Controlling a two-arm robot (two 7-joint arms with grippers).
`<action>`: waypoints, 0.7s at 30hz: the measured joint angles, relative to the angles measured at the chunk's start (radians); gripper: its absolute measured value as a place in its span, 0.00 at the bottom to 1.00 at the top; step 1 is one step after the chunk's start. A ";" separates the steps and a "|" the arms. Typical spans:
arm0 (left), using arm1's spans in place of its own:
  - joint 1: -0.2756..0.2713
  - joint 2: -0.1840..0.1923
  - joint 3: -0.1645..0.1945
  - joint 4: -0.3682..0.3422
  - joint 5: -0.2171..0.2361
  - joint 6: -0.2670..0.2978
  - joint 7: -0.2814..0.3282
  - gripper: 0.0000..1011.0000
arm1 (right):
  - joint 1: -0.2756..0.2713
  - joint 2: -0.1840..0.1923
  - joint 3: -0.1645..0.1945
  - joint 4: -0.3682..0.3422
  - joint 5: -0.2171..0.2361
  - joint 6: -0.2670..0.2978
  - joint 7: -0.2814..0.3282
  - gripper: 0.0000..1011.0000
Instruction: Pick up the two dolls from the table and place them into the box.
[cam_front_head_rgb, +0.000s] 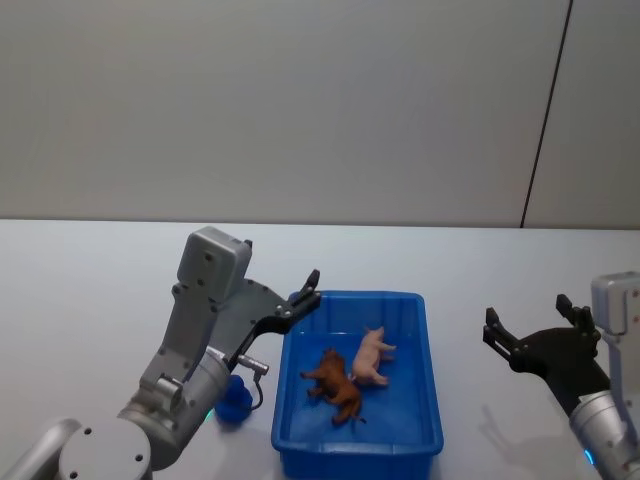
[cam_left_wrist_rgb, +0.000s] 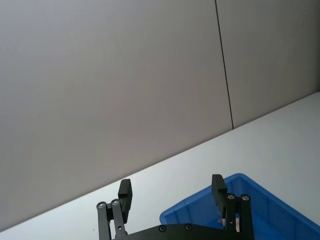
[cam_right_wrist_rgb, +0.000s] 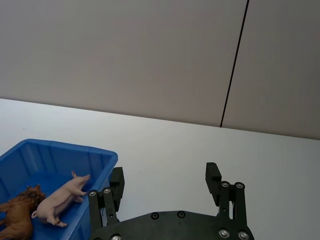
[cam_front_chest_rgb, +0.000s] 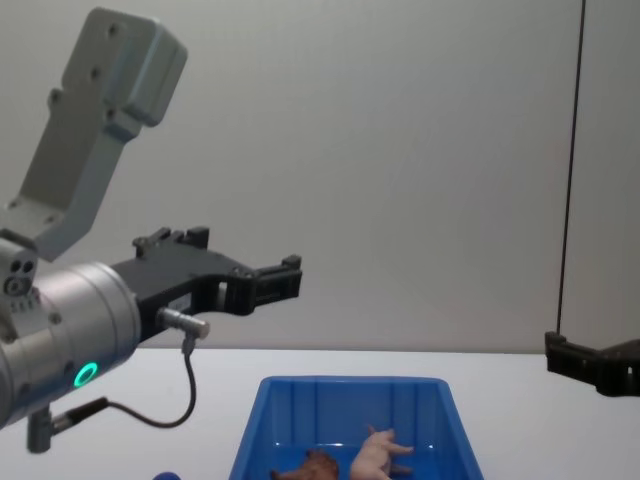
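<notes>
Over at the 10 o'clock corner of the box (cam_front_head_rgb: 432, 380), you've got the left gripper (cam_left_wrist_rgb: 171, 184) hanging in the air. The chest view puts it well above the rim. Its jaws are spread wide with nothing between them, and they aren't touching anything.

Your right gripper (cam_front_head_rgb: 526, 312) sits out at 3 o'clock from the box, well apart from it and raised off the bench (cam_front_head_rgb: 100, 290). Same deal there: jaws wide open, nothing in them.

Both dolls are already inside the box, down on its floor. The pink doll (cam_front_head_rgb: 372, 357) is lying on its side near the middle, legs sticking out toward 3 o'clock. The brown doll (cam_front_head_rgb: 335, 385) is at about 8 o'clock from it, also tipped over, and closer to your side of the bin. They're right up against each other, but whether they actually touch is hard to call. Nothing else is in the box.

Out on the bench at the box's 9 o'clock side, just beside its wall, there's a small blue thing (cam_front_head_rgb: 235, 405), half hidden behind the left arm, so you can't tell what it is. A green ring light (cam_front_chest_rgb: 85, 375) is glowing on the left arm's wrist, with a thin cable (cam_front_chest_rgb: 185, 395) looping under it.
</notes>
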 joint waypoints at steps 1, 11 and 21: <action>0.002 0.001 -0.001 0.000 -0.004 0.005 0.003 0.99 | -0.001 0.001 0.001 -0.001 0.000 0.000 -0.001 0.99; 0.024 0.013 -0.015 0.005 -0.058 0.064 0.030 0.99 | -0.005 0.003 0.002 -0.006 0.002 0.001 -0.005 0.99; 0.033 0.016 -0.027 0.047 -0.106 0.108 0.035 0.99 | -0.007 0.004 0.003 -0.008 0.004 0.001 -0.006 0.99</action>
